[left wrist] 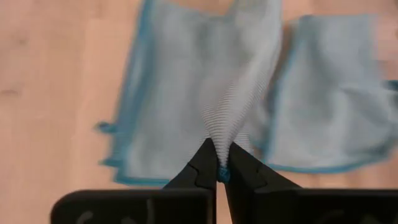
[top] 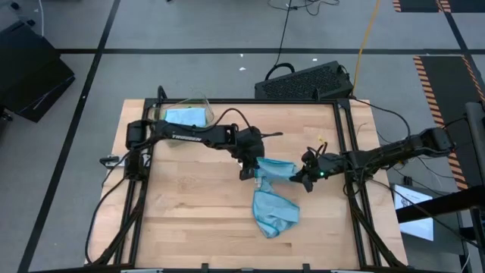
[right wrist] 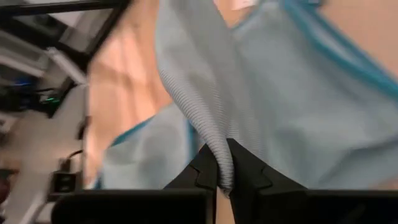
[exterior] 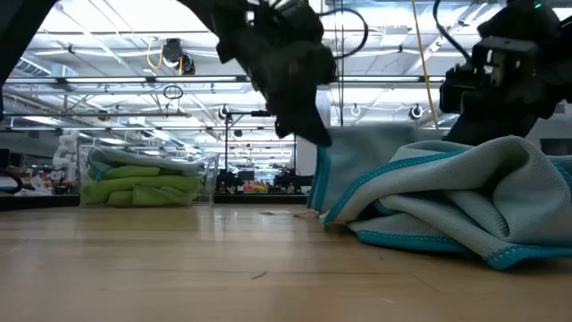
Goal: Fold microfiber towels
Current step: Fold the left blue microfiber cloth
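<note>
- Towel, light blue [top: 274,203], lies crumpled on the wooden bench [top: 189,212], its upper edge lifted and stretched between the two tools, the rest trailing toward the bench's front edge.
- Left tool [top: 252,168] is clenched on one corner of that towel; in its wrist view a pinched ridge of ribbed blue cloth [left wrist: 236,112] rises out of the closed fingers [left wrist: 202,168], with the darker blue hem caught right at the tips.
- Right tool [top: 301,179] is clenched on the opposite corner, just across the cloth from the left tool; its wrist view shows a fold of the same fabric [right wrist: 205,118] squeezed between its fingers [right wrist: 245,168].
- From bench height, the towel [exterior: 465,201] heaps up below the right tool and hangs as a short curtain from the left one.
- Clear plastic bin [top: 184,114] stands well behind the left tool, near the bench's far left corner; it holds folded lime green towels [exterior: 141,186] with a light blue towel [top: 186,117] on top.
</note>
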